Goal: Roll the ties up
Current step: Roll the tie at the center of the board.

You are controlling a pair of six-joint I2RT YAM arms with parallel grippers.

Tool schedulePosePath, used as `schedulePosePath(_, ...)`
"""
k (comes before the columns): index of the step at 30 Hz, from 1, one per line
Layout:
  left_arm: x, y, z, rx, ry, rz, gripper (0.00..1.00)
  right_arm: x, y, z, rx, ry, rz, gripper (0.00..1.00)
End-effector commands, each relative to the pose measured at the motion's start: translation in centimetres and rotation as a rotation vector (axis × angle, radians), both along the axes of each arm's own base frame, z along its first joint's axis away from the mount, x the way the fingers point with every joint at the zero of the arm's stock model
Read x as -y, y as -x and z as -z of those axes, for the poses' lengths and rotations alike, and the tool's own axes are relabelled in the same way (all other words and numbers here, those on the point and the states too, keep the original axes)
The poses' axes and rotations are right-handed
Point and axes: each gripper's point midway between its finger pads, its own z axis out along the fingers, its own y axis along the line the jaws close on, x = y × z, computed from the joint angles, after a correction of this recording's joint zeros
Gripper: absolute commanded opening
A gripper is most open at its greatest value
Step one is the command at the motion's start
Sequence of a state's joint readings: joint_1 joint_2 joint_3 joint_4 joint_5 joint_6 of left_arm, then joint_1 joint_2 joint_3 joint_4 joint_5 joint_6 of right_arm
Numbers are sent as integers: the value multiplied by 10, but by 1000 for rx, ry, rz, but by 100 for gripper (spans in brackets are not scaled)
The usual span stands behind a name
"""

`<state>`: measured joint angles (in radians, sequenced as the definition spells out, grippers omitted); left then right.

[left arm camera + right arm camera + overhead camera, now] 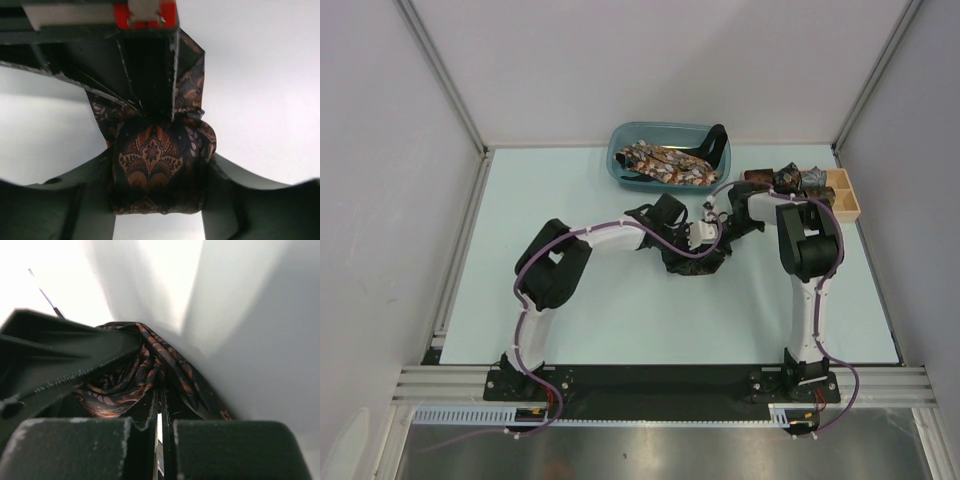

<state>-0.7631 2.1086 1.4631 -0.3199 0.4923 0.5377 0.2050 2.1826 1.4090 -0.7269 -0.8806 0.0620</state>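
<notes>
A dark brown tie (696, 262) with orange paisley print hangs between my two grippers over the middle of the table. In the left wrist view its coiled part (155, 165) is a fist-sized roll clamped between my left gripper's (157, 175) fingers. My right gripper (150, 95) comes in from above, shut on the loose fabric just above the coil. In the right wrist view my right gripper (161, 390) has its jaws almost touching, pinching the tie (125, 385), with a left finger (65, 350) close alongside.
A blue bin (620, 135) at the back holds several loose ties (665, 162). A wooden box (847, 195) at the back right has rolled ties (790, 181) in it. Grey walls enclose the pale table (570, 320).
</notes>
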Motion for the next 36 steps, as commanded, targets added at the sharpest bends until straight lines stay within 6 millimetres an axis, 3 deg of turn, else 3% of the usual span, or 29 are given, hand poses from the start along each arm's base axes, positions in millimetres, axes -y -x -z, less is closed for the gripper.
schedulePosePath(1, -15, 15, 6, -41, -89, 44, 47, -28, 12, 13, 3, -7, -60, 0)
schedulePosePath(3, -27, 22, -1, -30, -102, 55, 43, -38, 18, -2, 11, -38, -82, 0)
schedulePosePath(5, -47, 34, 8, -42, -150, 46, 38, -41, 22, -10, 22, -45, -91, 1)
schedulePosePath(8, -62, 43, 7, -66, -182, 19, 36, -33, 19, -23, 37, -47, -70, 12)
schedulePosePath(9, -64, 45, 8, -82, -190, 2, 35, -27, 19, -26, 28, -42, -53, 21)
schedulePosePath(13, -61, 41, 13, -107, -206, -37, 37, -5, 19, -44, 25, -38, -19, 32)
schedulePosePath(18, -56, 36, 16, -124, -207, -58, 40, -11, 18, -66, 42, -106, 9, 41)
schedulePosePath(25, -52, 34, 16, -133, -202, -75, 46, -35, 22, -65, 42, -145, -1, 43)
schedulePosePath(32, -50, 36, 11, -138, -182, -69, 48, -46, 21, -44, 23, -133, -14, 41)
schedulePosePath(35, -49, 35, 11, -134, -177, -73, 53, -47, 22, -39, 11, -131, -20, 33)
schedulePosePath(36, -49, 34, 11, -129, -177, -74, 55, -45, 23, -37, 13, -125, -27, 23)
